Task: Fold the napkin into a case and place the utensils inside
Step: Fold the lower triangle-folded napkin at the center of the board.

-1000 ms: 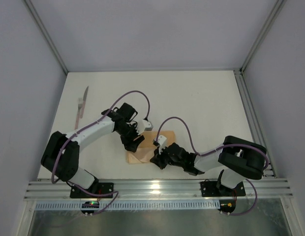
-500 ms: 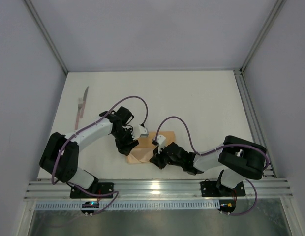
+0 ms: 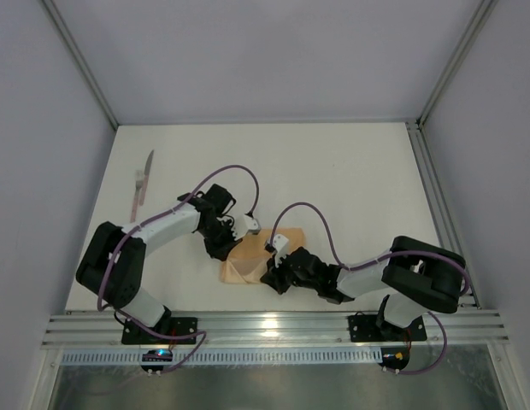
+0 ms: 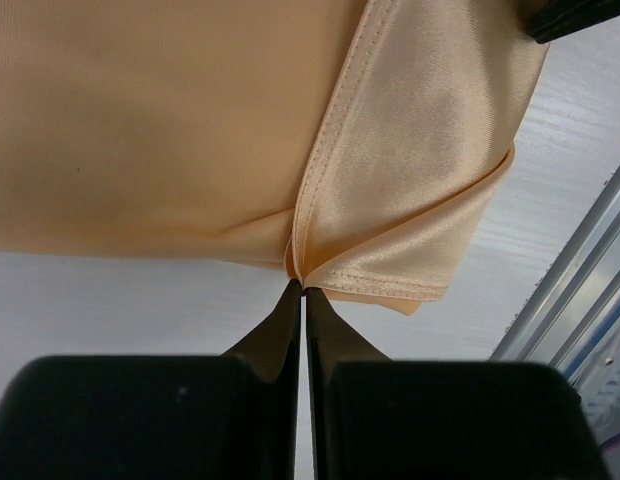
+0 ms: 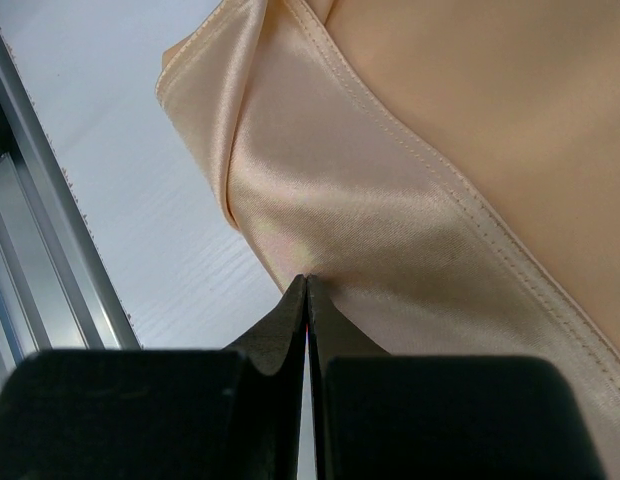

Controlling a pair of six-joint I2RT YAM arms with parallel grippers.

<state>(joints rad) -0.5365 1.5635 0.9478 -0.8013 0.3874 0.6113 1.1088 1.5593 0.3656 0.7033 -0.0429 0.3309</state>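
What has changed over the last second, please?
The left gripper slid toward the left edge of the peach-orange cloth napkin and closed on its folded hem. The right gripper stayed clamped on the napkin; the slim pink-handled knife stayed at the far left.

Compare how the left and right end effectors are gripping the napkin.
The left end effector pinches the napkin at a stitched hem where folded layers meet; the right end effector pinches a smooth fold, clear of the stitching. From above, the left one sits at the cloth's left edge, the right one at its near edge. Both are shut on it.
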